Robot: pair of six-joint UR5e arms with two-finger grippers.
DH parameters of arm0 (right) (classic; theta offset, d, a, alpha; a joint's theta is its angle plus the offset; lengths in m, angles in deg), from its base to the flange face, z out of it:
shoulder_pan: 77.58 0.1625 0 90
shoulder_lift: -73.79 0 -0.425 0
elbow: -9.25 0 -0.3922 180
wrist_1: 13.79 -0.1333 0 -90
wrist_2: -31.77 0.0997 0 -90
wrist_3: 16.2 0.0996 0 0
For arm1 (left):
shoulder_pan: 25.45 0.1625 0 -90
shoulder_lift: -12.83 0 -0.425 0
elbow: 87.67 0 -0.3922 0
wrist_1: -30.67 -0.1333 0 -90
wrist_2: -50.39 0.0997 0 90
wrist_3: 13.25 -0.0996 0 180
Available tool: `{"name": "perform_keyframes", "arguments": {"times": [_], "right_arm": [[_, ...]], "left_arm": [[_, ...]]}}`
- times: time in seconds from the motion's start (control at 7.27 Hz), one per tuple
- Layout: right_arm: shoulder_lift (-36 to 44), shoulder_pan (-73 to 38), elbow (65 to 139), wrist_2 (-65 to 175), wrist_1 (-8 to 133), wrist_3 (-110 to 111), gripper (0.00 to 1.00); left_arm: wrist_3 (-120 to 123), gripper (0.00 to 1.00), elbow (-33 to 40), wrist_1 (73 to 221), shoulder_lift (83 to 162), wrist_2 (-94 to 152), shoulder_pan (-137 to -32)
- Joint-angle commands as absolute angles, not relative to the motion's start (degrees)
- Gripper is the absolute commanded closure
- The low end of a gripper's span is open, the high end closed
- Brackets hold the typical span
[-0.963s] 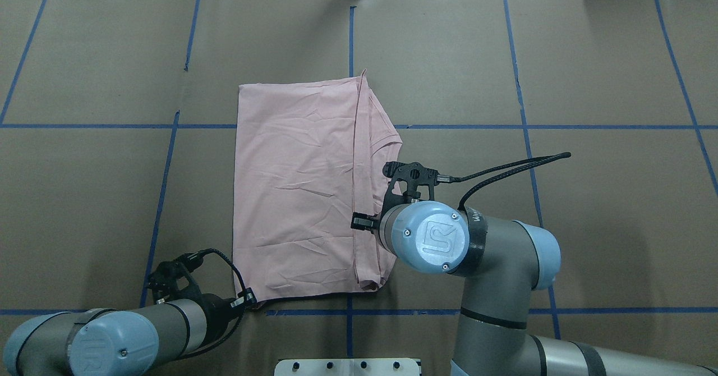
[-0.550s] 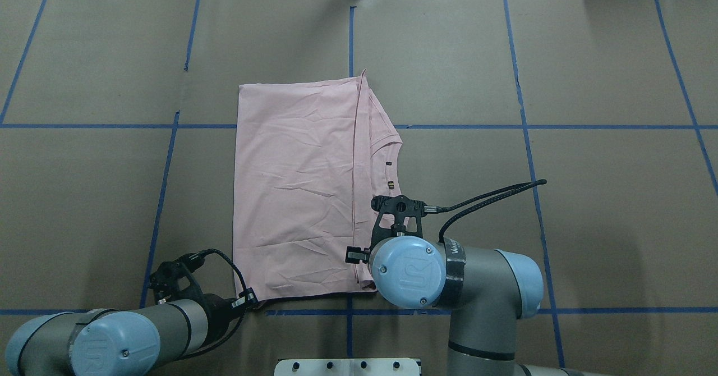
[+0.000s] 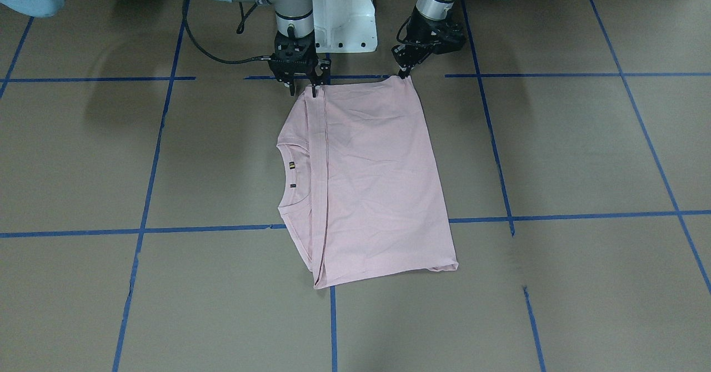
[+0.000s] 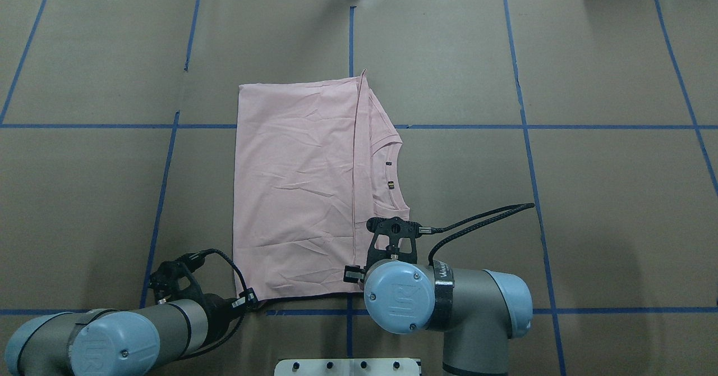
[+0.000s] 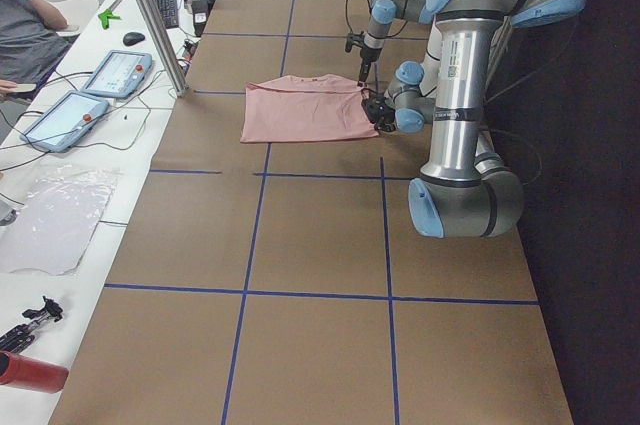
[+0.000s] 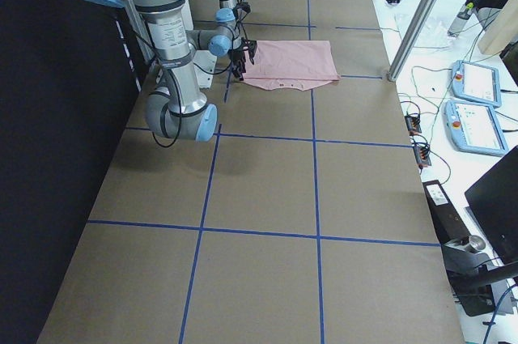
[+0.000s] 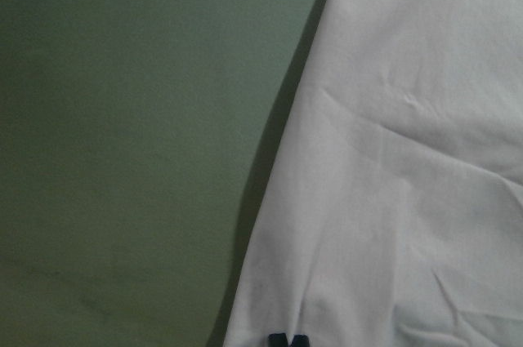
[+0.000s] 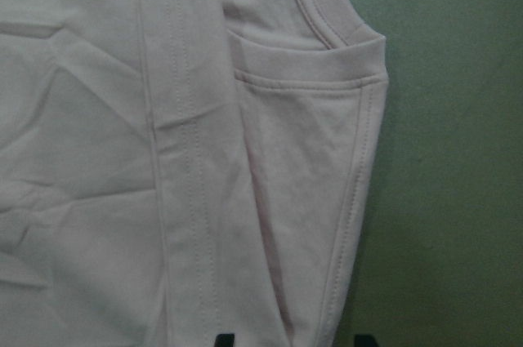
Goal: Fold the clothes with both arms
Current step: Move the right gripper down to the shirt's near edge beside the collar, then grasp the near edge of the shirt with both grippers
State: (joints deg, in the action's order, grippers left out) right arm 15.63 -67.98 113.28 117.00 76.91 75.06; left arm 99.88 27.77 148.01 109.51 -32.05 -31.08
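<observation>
- Tabletop (image 4: 561, 196): brown, blue tape grid.
- Shirt (image 4: 297, 196): pink, folded, flat mid-tabletop; soft, light, likely droops when lifted, so take the robot-side corners.
- Right pincer (image 3: 303, 90): released, straddling collar-side corner.
- Left pincer (image 3: 401, 75): clenched on hem-side corner.

The shirt (image 4: 297, 196) is soft matt cloth, lightly creased. The bench (image 4: 84, 196) is covered by matt brown paper (image 4: 617, 224) with tape lines (image 4: 611, 127). The right arm (image 4: 482, 303) and left arm (image 4: 174, 320) are smooth grey metal with glossy caps (image 4: 399, 297)
</observation>
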Motion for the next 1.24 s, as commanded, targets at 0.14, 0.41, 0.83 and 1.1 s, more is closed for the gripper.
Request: {"name": "perform_keyframes", "arguments": {"times": [0.14,0.41,0.83,1.1], "right_arm": [[15.9,-68.1,112.3,115.8,76.2,75.6,0.44],[15.9,-68.1,112.3,115.8,76.2,75.8,0.60],[15.9,-68.3,112.3,115.8,76.2,76.4,0.63],[15.9,-68.5,112.2,115.8,76.2,76.4,0.64]], "left_arm": [[99.9,1.00,27.8,148.0,109.5,-32.1,-31.1],[99.9,1.00,27.8,148.0,109.5,-32.1,-31.2],[99.9,1.00,27.8,148.0,109.5,-32.1,-31.2],[99.9,1.00,27.8,148.0,109.5,-32.1,-31.2]]}}
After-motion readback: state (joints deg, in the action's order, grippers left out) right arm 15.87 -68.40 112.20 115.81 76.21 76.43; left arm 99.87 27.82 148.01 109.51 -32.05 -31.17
